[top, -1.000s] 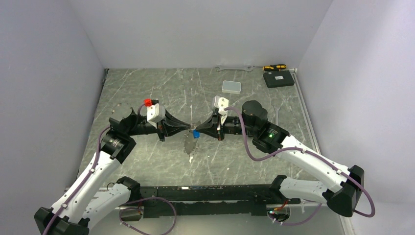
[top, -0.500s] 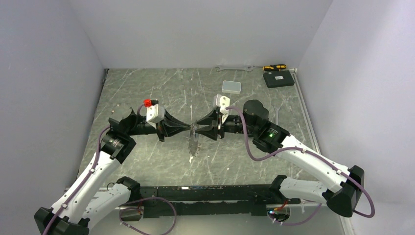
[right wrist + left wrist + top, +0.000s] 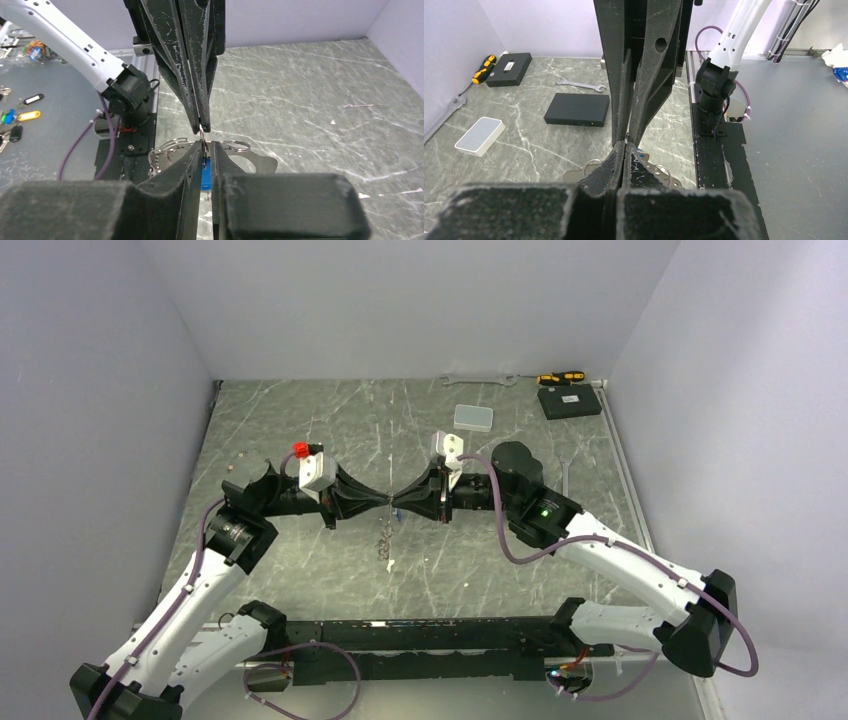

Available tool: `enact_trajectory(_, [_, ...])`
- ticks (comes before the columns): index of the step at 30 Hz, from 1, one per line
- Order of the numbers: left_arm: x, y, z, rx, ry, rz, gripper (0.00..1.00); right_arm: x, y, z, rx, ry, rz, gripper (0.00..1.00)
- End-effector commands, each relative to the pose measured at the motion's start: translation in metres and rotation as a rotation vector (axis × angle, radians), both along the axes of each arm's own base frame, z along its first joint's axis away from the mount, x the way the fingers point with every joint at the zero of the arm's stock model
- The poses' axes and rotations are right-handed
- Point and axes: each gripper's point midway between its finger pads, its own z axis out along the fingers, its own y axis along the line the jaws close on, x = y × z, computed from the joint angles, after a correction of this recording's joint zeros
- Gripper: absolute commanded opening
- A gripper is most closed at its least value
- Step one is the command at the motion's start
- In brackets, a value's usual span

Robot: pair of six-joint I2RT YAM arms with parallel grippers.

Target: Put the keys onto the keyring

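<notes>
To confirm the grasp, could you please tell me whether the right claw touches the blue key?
Not touching: right wrist view shows blue key hanging below the right claw.

Our left gripper (image 3: 624,146), its black fingers pressed together, meets the right gripper (image 3: 628,135) tip to tip, just right of a flat black rectangular box (image 3: 576,109). A thin silvery metal keyring (image 3: 574,175) shows nearer than that box, and a clear rectangular plastic case (image 3: 480,136) lies left of it.
</notes>
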Motion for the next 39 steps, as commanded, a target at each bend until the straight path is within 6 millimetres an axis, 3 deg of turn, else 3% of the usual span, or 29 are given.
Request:
enact_trajectory(1, [-0.005, 0.001, 0.016, -0.036, -0.05, -0.017, 0.0, -0.003, 0.005, 0.024, 0.074, -0.039, 0.038, 0.13])
enact_trajectory(12, [-0.004, 0.002, 0.017, -0.037, -0.053, -0.011, 0.0, 0.0, 0.006, 0.018, 0.06, -0.032, 0.03, 0.2])
enact_trajectory(15, [-0.004, 0.002, 0.016, -0.036, -0.053, -0.009, 0.0, -0.001, 0.006, 0.018, 0.06, -0.035, 0.031, 0.14])
enact_trajectory(18, [-0.004, 0.002, 0.017, -0.036, -0.056, -0.007, 0.0, -0.001, 0.006, 0.017, 0.054, -0.037, 0.034, 0.0])
enact_trajectory(28, [0.0, 0.002, 0.012, -0.014, -0.036, 0.003, 0.0, 0.005, 0.001, 0.016, 0.031, -0.057, -0.01, 0.0])
enact_trajectory(39, [0.006, 0.002, 0.004, 0.012, -0.044, 0.025, 0.35, 0.006, -0.011, 0.009, -0.038, -0.035, -0.06, 0.0])
